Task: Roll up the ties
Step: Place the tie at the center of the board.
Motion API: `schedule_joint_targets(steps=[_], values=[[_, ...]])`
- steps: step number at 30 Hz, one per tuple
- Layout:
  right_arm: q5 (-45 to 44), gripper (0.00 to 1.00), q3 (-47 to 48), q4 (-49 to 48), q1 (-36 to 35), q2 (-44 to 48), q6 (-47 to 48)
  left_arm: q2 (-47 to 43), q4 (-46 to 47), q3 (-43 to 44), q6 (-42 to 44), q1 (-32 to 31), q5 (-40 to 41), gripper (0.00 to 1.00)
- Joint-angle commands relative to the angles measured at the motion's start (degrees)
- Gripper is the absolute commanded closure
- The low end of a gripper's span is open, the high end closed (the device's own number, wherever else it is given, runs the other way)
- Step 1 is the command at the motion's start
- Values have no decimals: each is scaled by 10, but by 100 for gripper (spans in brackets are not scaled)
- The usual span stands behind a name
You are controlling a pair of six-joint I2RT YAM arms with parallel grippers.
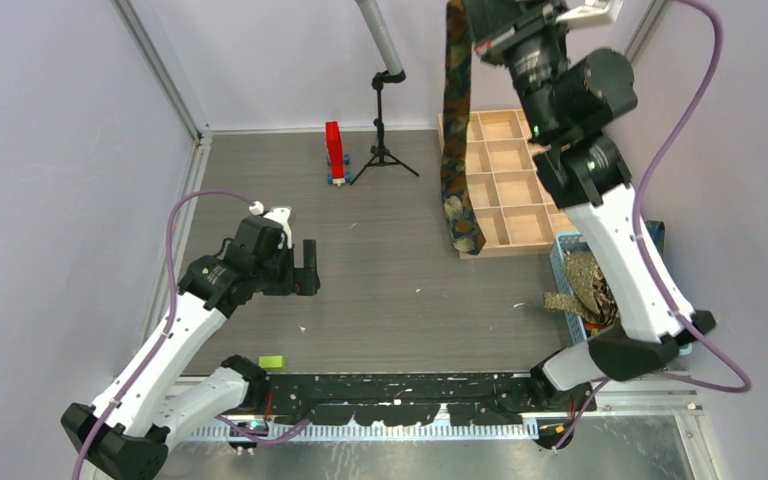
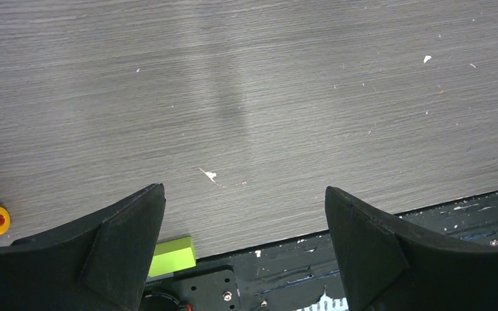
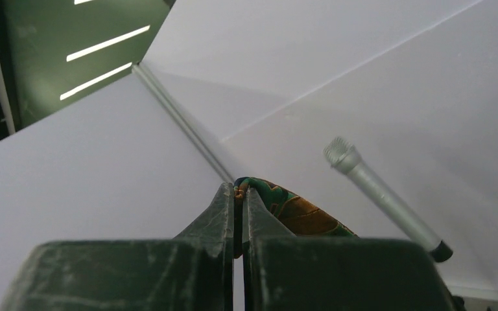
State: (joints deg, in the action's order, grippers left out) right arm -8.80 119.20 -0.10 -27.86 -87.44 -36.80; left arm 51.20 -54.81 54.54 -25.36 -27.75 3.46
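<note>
R gripper [image 3: 240,193]: fingers pinched tight on patterned tie [image 1: 456,150], held high, tie hangs down, tip by wooden tray [image 1: 508,160] corner | L gripper [image 2: 243,191]: fingers spread wide, empty, over table [image 2: 266,97] | other ties [image 1: 586,285] in blue basket [image 1: 558,252]

We see white shells on the left arm [image 1: 163,352] and right arm [image 1: 622,245], black joints, purple cables [image 1: 169,255] and black wedge-shaped tool fingers [image 2: 124,249].

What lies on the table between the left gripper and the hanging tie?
Only bare grey table up to the tie, shown in the top view.
</note>
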Motion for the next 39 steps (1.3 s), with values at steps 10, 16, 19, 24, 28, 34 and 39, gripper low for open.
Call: schedule_joint_targets(steps=[10,16,19,24,28,34,39], values=[[-293,100,-343,-42,-293,170,103,-9,5,12,1,-2,-3,4],[-488,100,-439,-64,-409,127,76,-15,10,11,5,-2,-10,4],[-557,100,-469,-73,-449,91,35,-14,12,11,10,-2,-19,4],[-663,100,-504,-68,-498,41,-50,-18,10,15,19,-2,-20,4],[-669,100,-532,-41,-518,9,-162,-29,2,19,15,-2,-3,2],[-576,100,-504,82,-536,-61,-286,-31,-25,46,-4,-2,40,0],[-481,93,-534,55,-535,-33,-250,-52,-41,53,-36,-2,60,0]])
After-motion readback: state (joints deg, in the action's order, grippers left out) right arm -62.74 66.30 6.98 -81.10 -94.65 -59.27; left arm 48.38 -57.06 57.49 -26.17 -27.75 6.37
